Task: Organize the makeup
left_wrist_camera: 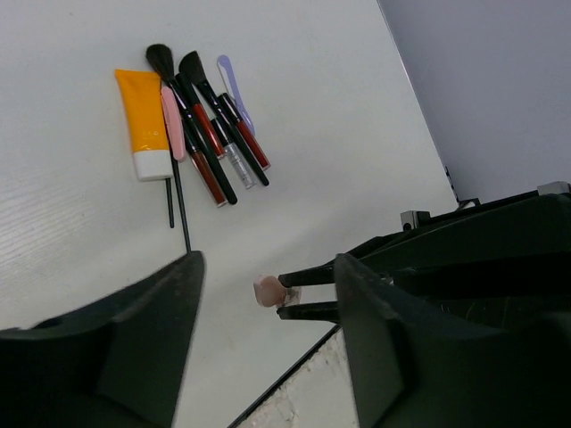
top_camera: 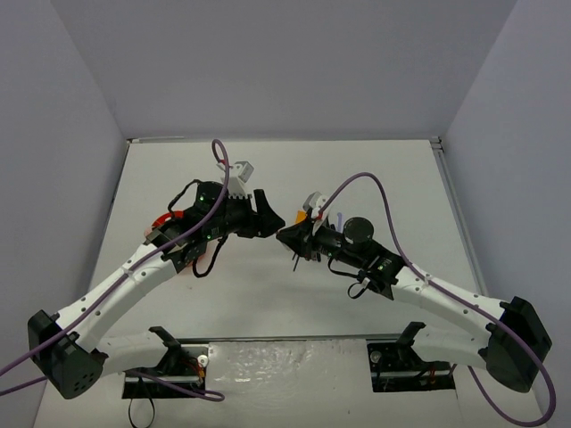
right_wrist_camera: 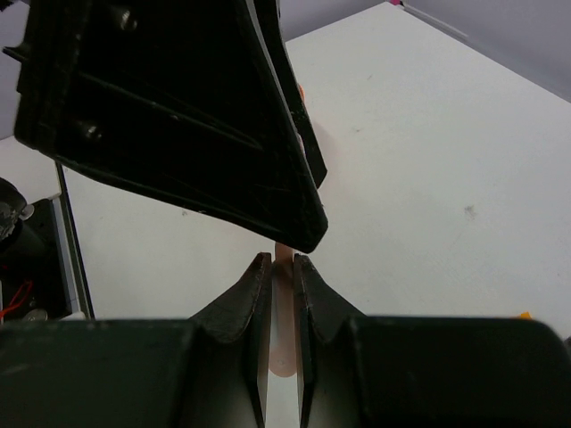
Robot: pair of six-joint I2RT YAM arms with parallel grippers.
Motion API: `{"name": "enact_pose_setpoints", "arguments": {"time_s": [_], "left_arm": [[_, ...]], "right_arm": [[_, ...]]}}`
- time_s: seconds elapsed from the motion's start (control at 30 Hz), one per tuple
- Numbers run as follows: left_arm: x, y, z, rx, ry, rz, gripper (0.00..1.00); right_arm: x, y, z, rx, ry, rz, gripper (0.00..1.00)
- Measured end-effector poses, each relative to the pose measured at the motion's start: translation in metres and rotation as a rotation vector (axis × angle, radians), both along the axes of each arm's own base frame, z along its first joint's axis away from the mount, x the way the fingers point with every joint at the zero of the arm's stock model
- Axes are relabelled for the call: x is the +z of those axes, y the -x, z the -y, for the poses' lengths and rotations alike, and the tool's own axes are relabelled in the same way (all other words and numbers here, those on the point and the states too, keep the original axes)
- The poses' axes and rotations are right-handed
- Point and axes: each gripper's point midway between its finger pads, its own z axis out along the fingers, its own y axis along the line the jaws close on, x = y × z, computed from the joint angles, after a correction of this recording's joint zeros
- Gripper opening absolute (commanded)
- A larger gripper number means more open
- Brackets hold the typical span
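Note:
My right gripper (right_wrist_camera: 277, 260) is shut on a thin pale pink stick (right_wrist_camera: 284, 339) and holds it above the table. In the left wrist view the stick's end (left_wrist_camera: 267, 290) pokes out between the right gripper's fingertips (left_wrist_camera: 308, 275). My left gripper (left_wrist_camera: 268, 263) is wide open, its jaws on either side of that end and clear of it. In the top view the two grippers meet tip to tip at mid table, the left (top_camera: 270, 219) and the right (top_camera: 288, 235). A row of makeup lies on the table: an orange-white tube (left_wrist_camera: 143, 123), black brushes (left_wrist_camera: 192, 98) and dark red sticks (left_wrist_camera: 207, 165).
The round orange tub (top_camera: 165, 220) is half hidden under the left arm. A lilac spatula (left_wrist_camera: 234, 89) ends the makeup row. The table's edge (left_wrist_camera: 285, 379) runs just below the grippers in the left wrist view.

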Motion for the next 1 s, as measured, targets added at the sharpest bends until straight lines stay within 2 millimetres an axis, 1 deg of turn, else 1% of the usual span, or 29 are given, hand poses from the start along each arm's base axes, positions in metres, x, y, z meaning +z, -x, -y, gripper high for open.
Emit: {"name": "enact_pose_setpoints", "arguments": {"time_s": [0.03, 0.1, 0.2, 0.27, 0.3, 0.37, 0.4, 0.47, 0.53, 0.6, 0.63, 0.73, 0.8, 0.9, 1.0], "left_arm": [[0.000, 0.000, 0.000, 0.001, -0.001, 0.000, 0.45], [0.000, -0.001, 0.001, 0.005, 0.002, 0.003, 0.32], [0.002, -0.001, 0.002, 0.004, 0.007, 0.010, 0.18], [0.004, -0.001, 0.004, 0.003, 0.013, 0.014, 0.06], [0.005, -0.001, 0.005, 0.002, 0.017, 0.016, 0.02], [0.006, -0.001, 0.006, 0.002, 0.023, 0.020, 0.00], [0.007, -0.002, 0.006, 0.002, 0.025, 0.022, 0.00], [0.008, -0.002, 0.006, 0.002, 0.027, 0.024, 0.00], [0.008, -0.002, 0.006, 0.004, 0.027, 0.026, 0.00], [0.007, -0.003, 0.005, 0.008, 0.024, 0.026, 0.00], [0.007, -0.004, 0.005, 0.012, 0.020, 0.028, 0.00], [0.003, -0.006, 0.000, 0.031, -0.006, 0.034, 0.00], [-0.001, -0.008, -0.004, 0.049, -0.035, 0.037, 0.00], [-0.008, -0.013, -0.019, 0.101, -0.112, 0.044, 0.00], [-0.006, -0.020, -0.037, 0.168, -0.192, 0.068, 0.00]], "right_arm": [[0.001, 0.000, -0.001, 0.004, -0.005, 0.004, 0.00], [0.004, 0.001, -0.002, 0.010, -0.013, 0.010, 0.00], [0.006, 0.002, -0.002, 0.016, -0.021, 0.014, 0.00], [0.007, 0.002, -0.003, 0.019, -0.025, 0.016, 0.00], [0.008, 0.002, -0.003, 0.020, -0.026, 0.017, 0.00], [0.009, 0.002, -0.003, 0.023, -0.029, 0.020, 0.04], [0.009, 0.002, -0.003, 0.023, -0.030, 0.021, 0.10], [0.010, 0.002, -0.004, 0.023, -0.032, 0.023, 0.28], [0.010, 0.002, -0.004, 0.023, -0.035, 0.023, 0.61], [0.011, 0.002, -0.004, 0.022, -0.036, 0.024, 0.78], [0.010, 0.002, -0.004, 0.021, -0.036, 0.025, 0.85], [0.009, 0.000, -0.002, 0.008, -0.030, 0.025, 0.98], [0.007, -0.002, 0.000, -0.008, -0.022, 0.023, 1.00], [0.002, -0.007, 0.007, -0.054, 0.005, 0.009, 1.00], [-0.002, -0.009, 0.016, -0.097, 0.030, 0.000, 1.00]]}}
